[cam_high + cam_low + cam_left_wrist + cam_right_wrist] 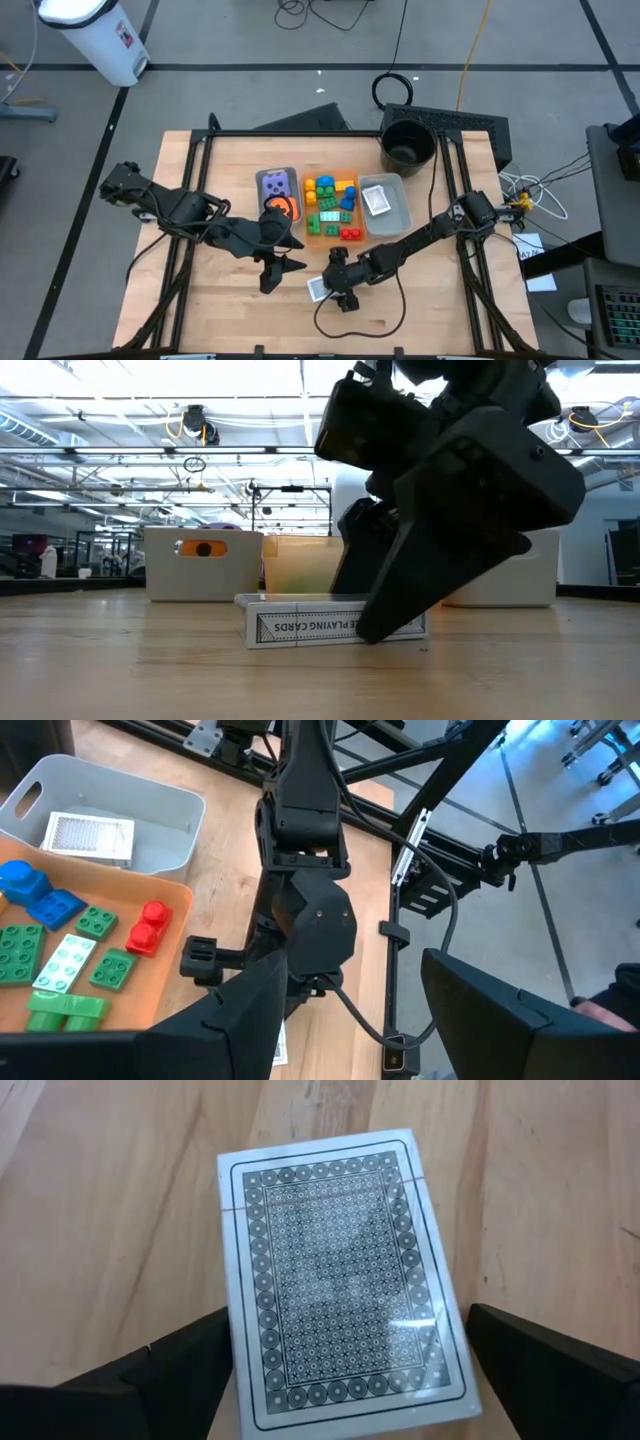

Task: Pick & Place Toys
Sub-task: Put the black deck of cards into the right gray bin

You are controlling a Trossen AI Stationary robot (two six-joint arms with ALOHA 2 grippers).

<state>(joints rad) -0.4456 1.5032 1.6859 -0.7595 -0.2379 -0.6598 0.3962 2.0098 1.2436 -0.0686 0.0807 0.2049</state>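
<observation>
A card box (340,1270) with a patterned back lies flat on the wood table (220,310), near the front middle (316,289); the low view shows its side (300,627). My right gripper (350,1320) is open and low over it, one finger on each side of the box. My left gripper (370,1030) hangs open above the table, left of the box (283,272), with nothing between its fingers. Bricks (330,205) fill the orange tray (311,238). A purple die (276,184) and an orange die (282,206) sit in a grey tray (262,176). My right gripper's open fingers (190,1360) stand along the card box's two long edges (236,1350), slanting down from the table's right side. Whether they touch the box I cannot tell. The box lies flat on the table.
Another grey tray (402,215) right of the orange one holds a card pack (90,832). A black round bucket (408,145) stands at the far right corner. Bare wood lies along the table's near edge and left side. A black frame borders the table.
</observation>
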